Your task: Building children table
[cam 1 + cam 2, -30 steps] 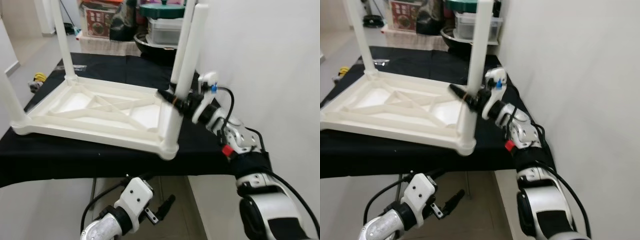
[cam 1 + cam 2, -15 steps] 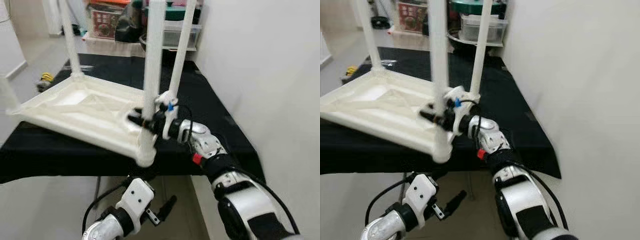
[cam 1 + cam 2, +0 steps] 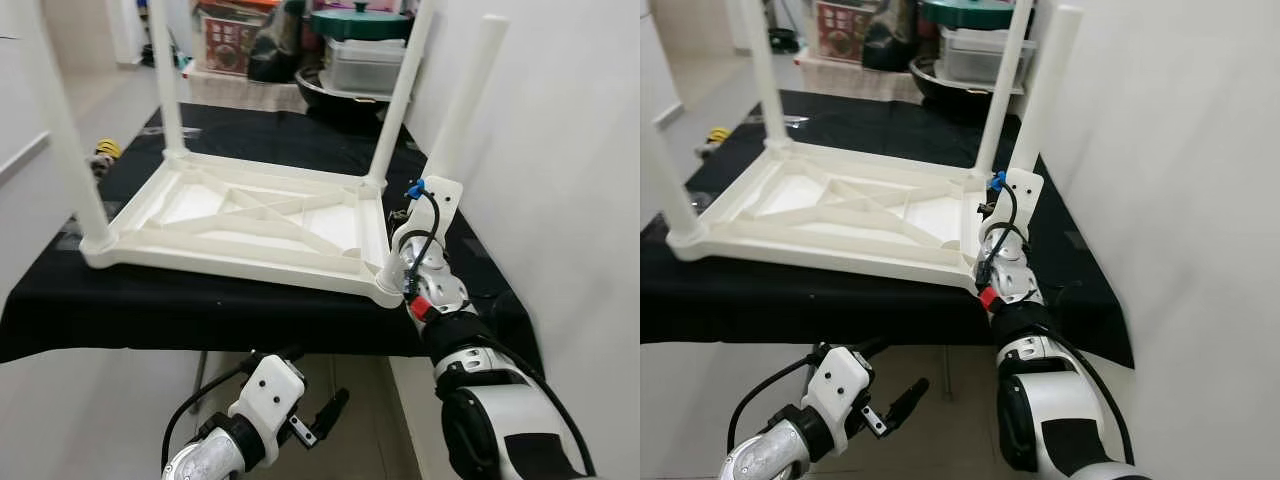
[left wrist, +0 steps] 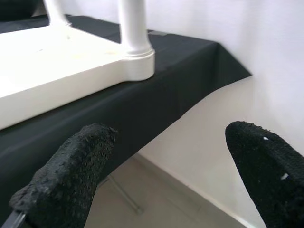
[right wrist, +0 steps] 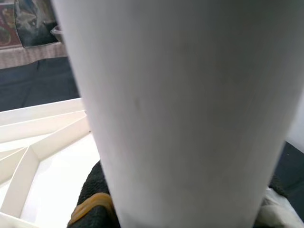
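Right gripper [image 3: 398, 268] pinching table leg [image 5: 190, 114]; left gripper [image 4: 156, 175] spread below tabletop.

The right arm [image 3: 470, 350] is built of silver-white rounded segments joined by black collars, with a red ring at its 12 o'clock end and a white wrist block carrying a blue tag [image 3: 412, 186] and a looping black cable. The left arm [image 3: 215, 455] ends in a white boxy wrist housing with dark screw dots, black cables, and black fingers [image 4: 66, 175] with a dimpled, rubbery texture.
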